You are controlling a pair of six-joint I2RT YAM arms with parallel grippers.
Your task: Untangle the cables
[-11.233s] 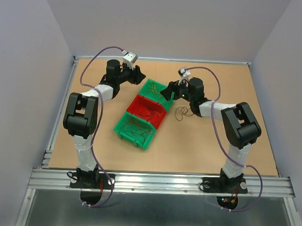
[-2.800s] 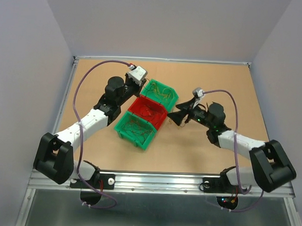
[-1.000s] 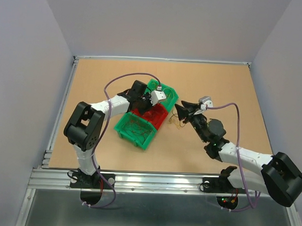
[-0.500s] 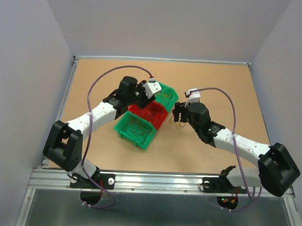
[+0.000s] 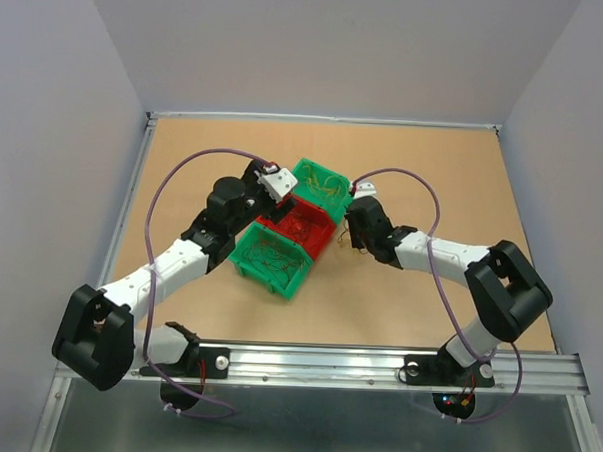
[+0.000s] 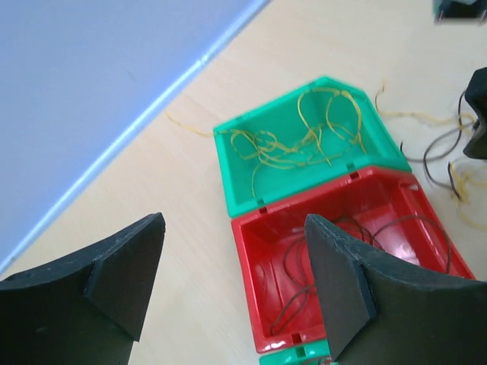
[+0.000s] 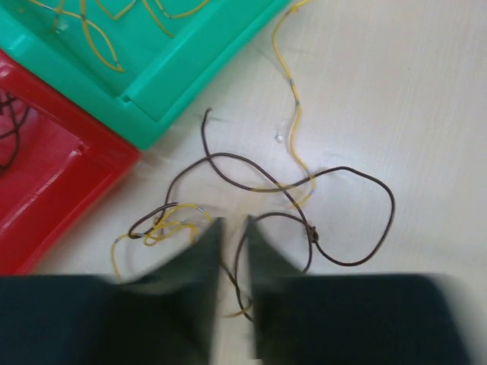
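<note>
the right pincer [image 7: 232, 304] sat low over the knotted cables [image 7: 293, 194] on the worktop [image 7: 396, 91], its grip impossible to tell, while the left pincer [image 6: 236, 281] hung open above the red bin [image 6: 251, 266], likely to receive strands.

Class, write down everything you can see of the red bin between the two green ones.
The red bin is a glossy, open-topped rectangular plastic tray. It stands upright on the tan table, middle of a diagonal row, its sides pressed against two green bins. A few thin dark brown wires lie loosely inside.
</note>
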